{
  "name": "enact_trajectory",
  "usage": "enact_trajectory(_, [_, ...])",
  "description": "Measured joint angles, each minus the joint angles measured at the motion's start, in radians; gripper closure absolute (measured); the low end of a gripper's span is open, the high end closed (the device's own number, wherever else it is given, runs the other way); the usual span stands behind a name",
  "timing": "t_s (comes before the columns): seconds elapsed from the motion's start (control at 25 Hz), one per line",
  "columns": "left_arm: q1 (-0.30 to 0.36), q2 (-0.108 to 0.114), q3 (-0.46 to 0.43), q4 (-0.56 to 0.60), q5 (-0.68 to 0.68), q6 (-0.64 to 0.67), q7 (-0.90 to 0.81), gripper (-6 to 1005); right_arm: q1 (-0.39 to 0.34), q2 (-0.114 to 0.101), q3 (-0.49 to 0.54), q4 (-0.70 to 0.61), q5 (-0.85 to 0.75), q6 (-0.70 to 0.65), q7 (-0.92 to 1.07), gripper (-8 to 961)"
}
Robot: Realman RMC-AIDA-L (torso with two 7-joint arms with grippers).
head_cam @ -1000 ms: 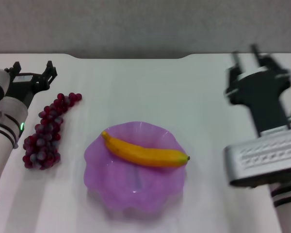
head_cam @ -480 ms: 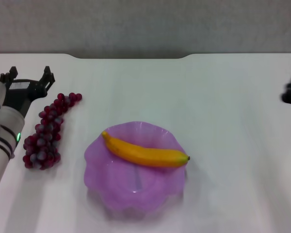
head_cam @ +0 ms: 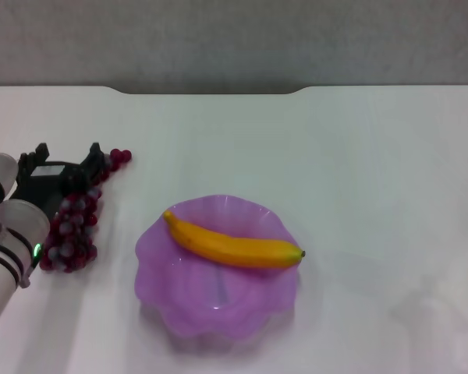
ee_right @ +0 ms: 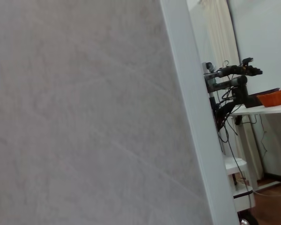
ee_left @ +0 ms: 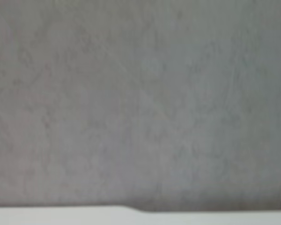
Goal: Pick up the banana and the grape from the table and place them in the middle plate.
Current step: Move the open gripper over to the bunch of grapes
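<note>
The banana (head_cam: 234,246) lies across the far half of the purple middle plate (head_cam: 218,304), its greenish tip pointing right. At the left of the white table (head_cam: 359,156) lies the grape (head_cam: 72,234), a long dark red bunch. My left gripper (head_cam: 69,153) hangs open over the bunch's far part, its right black finger over the grapes, the left one to the left of them. It hides part of the bunch; only a few grapes (head_cam: 121,156) show beyond it. Whether the fingers touch the grapes I cannot tell. My right gripper is out of view. Both wrist views show mostly a grey wall.
The table's grey back edge (head_cam: 210,89) runs across the top of the head view. In the right wrist view a white wall corner (ee_right: 192,117) and a distant bench with an orange tray (ee_right: 276,97) show.
My left gripper has come toward me and down, from beyond the grape bunch to over its far part. The right arm has pulled away to the right, out of the head view.
</note>
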Motion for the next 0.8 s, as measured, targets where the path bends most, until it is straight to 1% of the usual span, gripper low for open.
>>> enact_trajectory(0.08, [0.003, -0.003, -0.03, -0.003, -0.007, -0.042, 0.041, 106, 0.002, 0.007, -0.004, 0.011, -0.004, 0.002, -0.014, 954])
enact_trajectory(0.2, [-0.009, -0.004, -0.103, 0.003, -0.008, -0.14, 0.071, 105, 0.009, 0.014, -0.004, 0.012, -0.033, 0.025, -0.033, 954])
enact_trajectory(0.44, [-0.047, -0.001, -0.241, 0.006, 0.004, -0.374, 0.161, 105, 0.016, 0.016, -0.001, 0.006, -0.069, 0.048, -0.036, 954])
enact_trajectory(0.52, [-0.054, -0.001, -0.264, 0.008, 0.005, -0.43, 0.202, 105, 0.018, 0.016, -0.001, 0.006, -0.069, 0.05, -0.036, 954])
enact_trajectory(0.64, [-0.068, -0.002, -0.279, 0.029, 0.005, -0.48, 0.231, 105, 0.024, 0.016, -0.005, 0.006, -0.069, 0.05, -0.035, 954])
enact_trajectory(0.8, [-0.124, 0.0, -0.318, 0.109, 0.022, -0.537, 0.237, 105, 0.026, 0.016, -0.006, 0.008, -0.07, 0.051, -0.035, 954])
